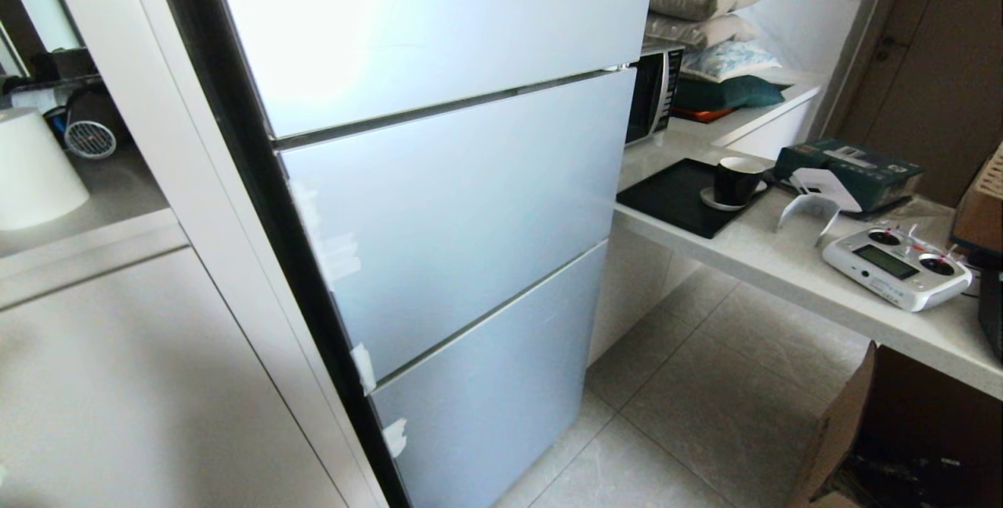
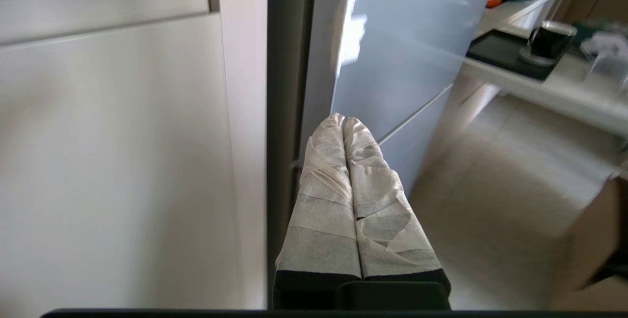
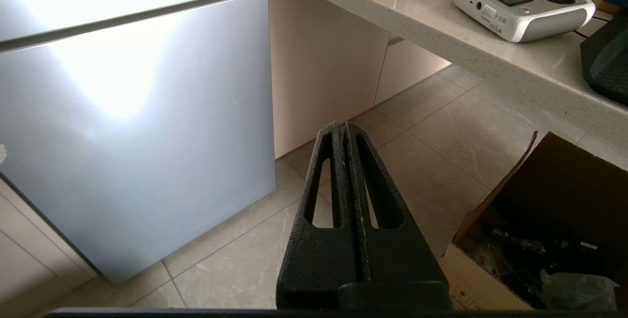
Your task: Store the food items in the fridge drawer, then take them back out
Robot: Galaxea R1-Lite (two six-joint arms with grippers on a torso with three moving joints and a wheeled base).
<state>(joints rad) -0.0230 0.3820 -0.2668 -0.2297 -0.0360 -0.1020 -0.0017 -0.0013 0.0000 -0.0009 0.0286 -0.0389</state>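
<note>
So the fridge (image 1: 439,202) fills most of the head view, all three frosted blue-grey fronts closed. That means the drawer and the two fruits aren't visible anywhere right now. Can't tell from here where the fruits are; the drawer is presumably behind one of those fronts.

My guess on handling: the fronts are flat, glossy and handle-less, so pretty slippery. The only real purchase looks like the dark seams between panels or the side edge next to the white cabinet (image 1: 157,382). The clear plastic drawer should be light and stiff, best pulled by its front lip. The fruits are round and smooth, the tomato-like one likely softer, so a gentle squeeze across the widest part.

The counter (image 1: 783,257) runs off to the fridge's right, with a black tray (image 1: 666,198) at its near-fridge end, a mug (image 1: 736,179) on the tray's edge, and a white remote (image 1: 897,265) near the front edge.

Left hand (image 2: 343,121), tape-wrapped, is pinched fully together, holding nothing, tips pointing at the fridge's side edge by a seam, not clearly touching. Right hand (image 3: 342,126) is also fully closed and empty, hanging over the floor tiles (image 3: 441,141) near a cardboard box (image 3: 539,220).
</note>
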